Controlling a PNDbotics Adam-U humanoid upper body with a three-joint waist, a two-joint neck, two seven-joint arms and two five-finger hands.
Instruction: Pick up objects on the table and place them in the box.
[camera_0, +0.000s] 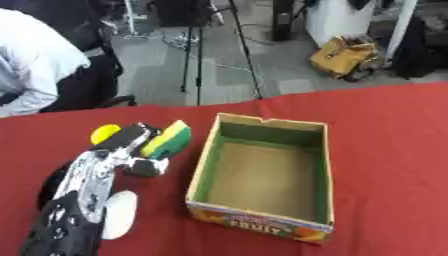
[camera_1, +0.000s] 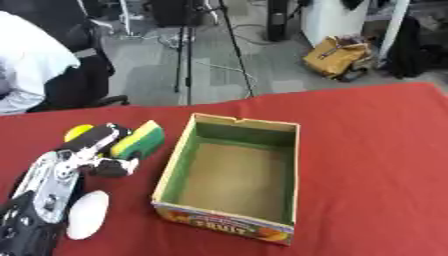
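Observation:
My left hand (camera_0: 131, 145) reaches in from the lower left and is shut on a yellow and green sponge (camera_0: 168, 139), held a little above the red table just left of the box. The cardboard box (camera_0: 203, 165) with green inner walls stands open in the middle and shows nothing inside. A small yellow round object (camera_0: 104, 133) lies behind my left hand. A white oval object (camera_0: 119, 214) lies on the table beside my left forearm. My right hand shows in neither view.
The red table (camera_0: 385, 150) stretches wide to the right of the box. A dark round shape (camera_0: 48, 187) lies under my left arm. Beyond the far edge are tripod legs (camera_0: 197, 55), a tan bag (camera_0: 346, 56) and a seated person in white.

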